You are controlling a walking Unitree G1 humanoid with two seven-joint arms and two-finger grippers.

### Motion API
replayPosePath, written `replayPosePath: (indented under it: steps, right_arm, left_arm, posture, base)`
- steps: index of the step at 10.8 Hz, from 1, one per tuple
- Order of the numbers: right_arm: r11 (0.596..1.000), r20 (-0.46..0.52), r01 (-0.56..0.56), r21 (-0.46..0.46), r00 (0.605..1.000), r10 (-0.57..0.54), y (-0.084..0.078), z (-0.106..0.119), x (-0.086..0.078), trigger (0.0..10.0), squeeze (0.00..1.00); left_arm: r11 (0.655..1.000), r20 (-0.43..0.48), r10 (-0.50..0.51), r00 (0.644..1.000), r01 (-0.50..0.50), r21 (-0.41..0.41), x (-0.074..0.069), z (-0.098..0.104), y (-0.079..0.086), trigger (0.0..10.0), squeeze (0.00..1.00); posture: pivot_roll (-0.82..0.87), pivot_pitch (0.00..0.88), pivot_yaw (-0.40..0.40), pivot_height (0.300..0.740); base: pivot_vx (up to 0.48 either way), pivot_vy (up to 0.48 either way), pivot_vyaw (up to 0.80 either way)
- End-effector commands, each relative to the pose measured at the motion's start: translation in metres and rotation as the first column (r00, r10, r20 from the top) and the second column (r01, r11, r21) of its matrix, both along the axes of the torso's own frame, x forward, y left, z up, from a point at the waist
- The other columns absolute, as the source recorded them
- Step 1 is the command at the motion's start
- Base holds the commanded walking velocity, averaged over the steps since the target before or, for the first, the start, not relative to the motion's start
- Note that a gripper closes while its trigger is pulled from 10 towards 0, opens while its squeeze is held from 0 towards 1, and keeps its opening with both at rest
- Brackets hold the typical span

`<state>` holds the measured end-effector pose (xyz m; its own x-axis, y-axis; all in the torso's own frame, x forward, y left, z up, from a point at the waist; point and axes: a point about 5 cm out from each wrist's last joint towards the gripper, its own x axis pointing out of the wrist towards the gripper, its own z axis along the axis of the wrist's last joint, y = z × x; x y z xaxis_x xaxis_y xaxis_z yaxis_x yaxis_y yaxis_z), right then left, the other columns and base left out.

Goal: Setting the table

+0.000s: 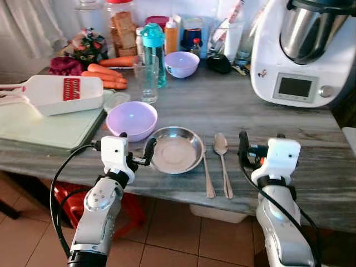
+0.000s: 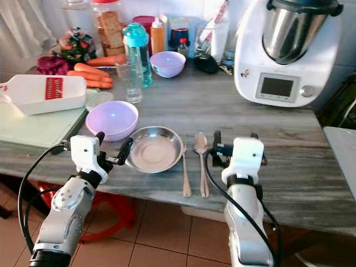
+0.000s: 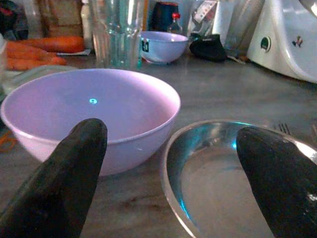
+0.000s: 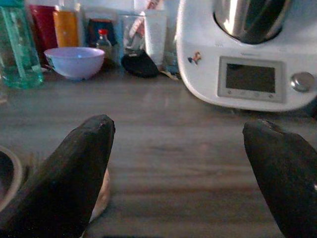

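A steel plate [image 1: 175, 150] lies near the front edge of the grey counter [image 1: 233, 105], touching a lilac bowl [image 1: 132, 119] on its left. A fork [image 1: 207, 175] and a spoon [image 1: 222, 161] lie side by side to the right of the plate. My left gripper [image 1: 136, 143] stands open at the counter's edge, one finger before the lilac bowl [image 3: 94, 106] and the other over the plate's near rim [image 3: 173, 163]. My right gripper [image 1: 261, 142] is open just right of the spoon, holding nothing. A second lilac bowl [image 1: 182, 64], a drinking glass [image 1: 146, 78] and a teal bottle [image 1: 154, 50] stand further back.
A big white kitchen machine [image 1: 303, 50] fills the back right. On the left lie a pale green cutting board [image 1: 44, 128] with a white slicer [image 1: 61, 94], and carrots [image 1: 105, 72] behind. Jars and bottles line the wall. A red stool [image 1: 72, 200] stands under the counter.
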<state>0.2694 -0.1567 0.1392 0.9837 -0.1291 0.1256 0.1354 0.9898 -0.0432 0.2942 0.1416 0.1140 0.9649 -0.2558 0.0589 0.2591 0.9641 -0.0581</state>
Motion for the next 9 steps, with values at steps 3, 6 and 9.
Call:
replayPosePath:
  steps: [3,6,9]
  right_arm:
    - [1.0,0.013,0.027,0.013,1.0,-0.027,-0.008,0.003,0.0,10.0,0.0]
    - [1.0,0.02,0.027,0.006,0.999,-0.027,-0.012,0.003,-0.001,10.0,0.0]
    - [1.0,0.018,0.026,0.01,1.0,-0.026,-0.011,0.002,-0.002,10.0,0.0]
  left_arm:
    - [1.0,0.007,-0.006,1.0,0.006,0.016,0.003,0.002,-0.011,10.0,0.0]
    - [1.0,0.013,-0.009,1.0,0.009,0.022,0.007,0.004,-0.011,10.0,0.0]
    - [0.999,0.015,-0.021,1.0,0.021,0.029,0.008,0.005,-0.013,10.0,0.0]
  posture:
    - [0.04,0.022,0.021,0.74]
    - [0.04,0.017,0.024,0.74]
    - [0.03,0.013,0.028,0.74]
  base:
    - [0.0,0.0,0.0]
    - [0.0,0.0,0.0]
    - [-0.195,0.0,0.0]
